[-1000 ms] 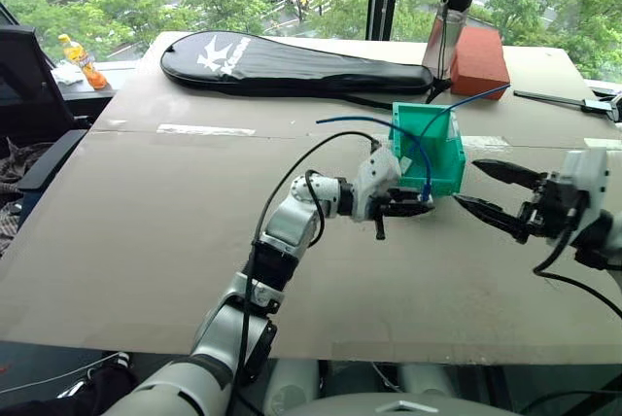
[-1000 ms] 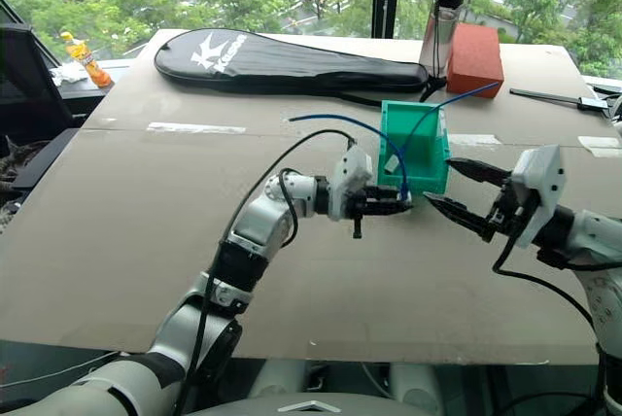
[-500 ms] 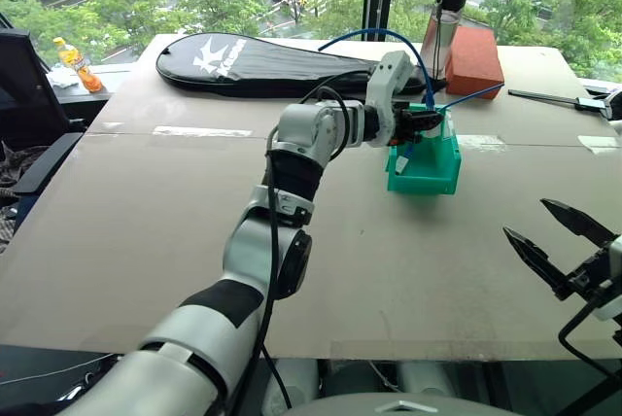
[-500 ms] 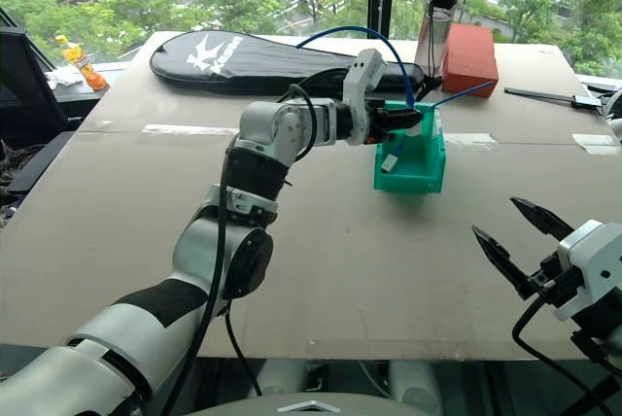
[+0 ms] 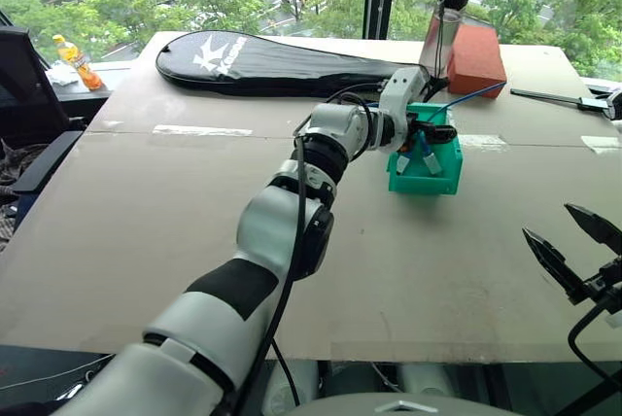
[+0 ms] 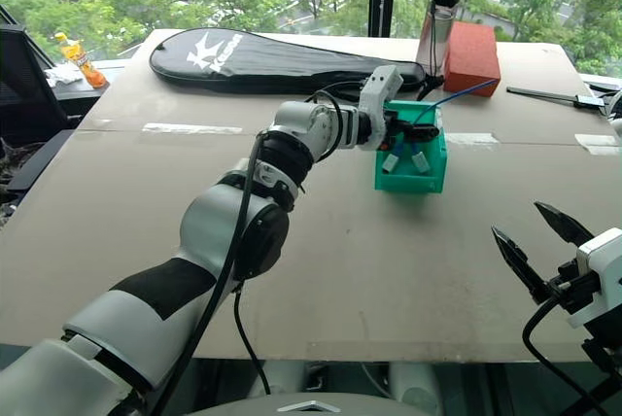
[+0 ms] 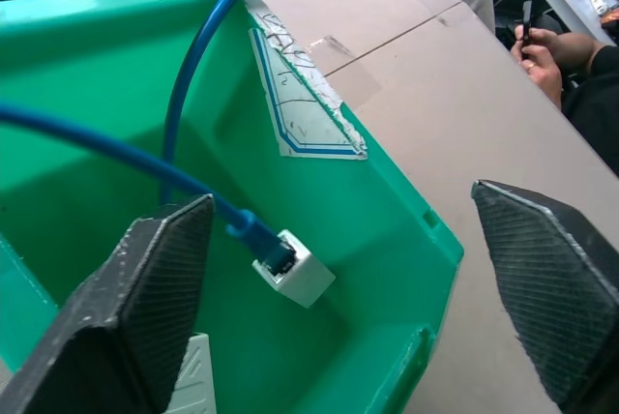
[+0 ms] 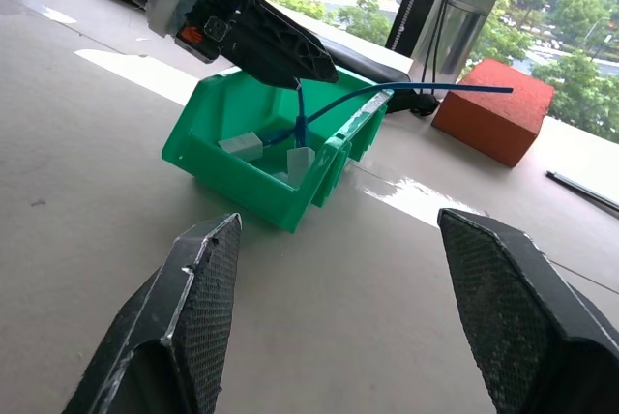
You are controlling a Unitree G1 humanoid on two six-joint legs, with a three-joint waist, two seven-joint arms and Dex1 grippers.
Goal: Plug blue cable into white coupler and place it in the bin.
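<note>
The teal bin (image 5: 425, 182) stands right of the table's middle. My left gripper (image 5: 433, 133) hovers over its open top, open, with both fingers spread wide and nothing between them. Inside the bin (image 7: 397, 240) lies the white coupler (image 7: 298, 273) with the blue cable (image 7: 193, 75) plugged into it. The cable (image 5: 468, 97) arcs up out of the bin toward the far right. My right gripper (image 5: 575, 251) hangs open near the table's front right edge, well apart from the bin (image 8: 232, 167).
A black racket bag (image 5: 292, 64) lies along the far side. Behind the bin stand a dark-capped bottle (image 5: 445, 27) and a reddish-brown block (image 5: 478, 54). A person's hands (image 7: 551, 46) show past the table's edge.
My left gripper carried the cable from the bin's front up over the bin and opened, letting the cable go. My right gripper drew back toward the front right.
</note>
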